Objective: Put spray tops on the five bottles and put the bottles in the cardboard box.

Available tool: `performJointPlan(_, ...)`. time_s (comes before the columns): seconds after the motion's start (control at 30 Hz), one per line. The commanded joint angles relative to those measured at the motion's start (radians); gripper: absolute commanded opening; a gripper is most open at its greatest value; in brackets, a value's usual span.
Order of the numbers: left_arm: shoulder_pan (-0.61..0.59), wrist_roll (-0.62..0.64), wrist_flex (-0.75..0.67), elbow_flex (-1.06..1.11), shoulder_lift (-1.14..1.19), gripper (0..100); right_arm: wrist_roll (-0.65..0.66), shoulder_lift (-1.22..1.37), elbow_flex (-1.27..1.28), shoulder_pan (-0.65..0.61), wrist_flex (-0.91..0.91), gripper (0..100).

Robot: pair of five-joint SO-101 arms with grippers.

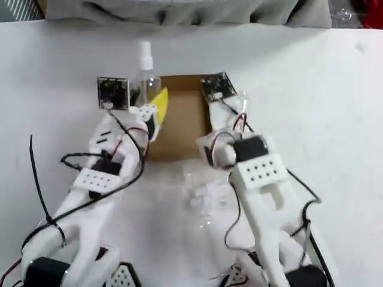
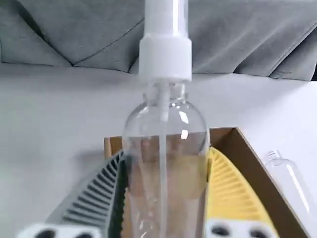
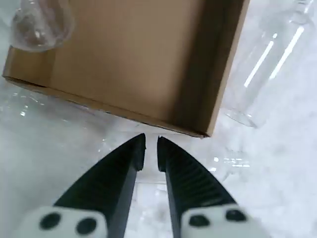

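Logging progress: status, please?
Left gripper shut on sprayer-topped bottle at cardboard box corner. Right gripper slightly open near box edge. Bare bottle lies beside box.

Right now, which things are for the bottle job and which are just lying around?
For the job:
- bottle with spray top, in the left gripper's jaws
- cardboard box
- bare bottle beside the box
- clear bottles on the table in front of the box

Just lying about:
- grey cloth behind the table
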Motion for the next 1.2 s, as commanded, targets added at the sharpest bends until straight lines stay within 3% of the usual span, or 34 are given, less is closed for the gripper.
performJointPlan(0.0, 0.008, 0.009, -0.028, -0.058, -0.007, 2, -0.054, -0.142, 0.084, -0.071, -0.076, 1.7)
performJointPlan(0.2, -0.008, 0.071, 0.012, -0.063, -0.008, 2, -0.064, -0.351, 0.284, -0.208, -0.245, 1.8)
performJointPlan(0.4, -0.084, 0.141, 0.012, -0.066, -0.010, 2, -0.058, -0.498, 0.500, -0.268, -0.530, 1.9)
performJointPlan(0.77, -0.010, 0.137, 0.133, 0.028, -0.249, 2, -0.083, -0.518, 0.580, -0.464, -0.593, 1.7)
performJointPlan(0.93, -0.012, 0.137, 0.135, 0.052, -0.260, 2, -0.298, -0.518, 0.620, -0.470, -0.714, 1.8)
performJointPlan(1.17, -0.005, 0.135, 0.149, 0.078, -0.268, 2, -0.319, -0.516, 0.621, -0.404, -0.750, 1.8)
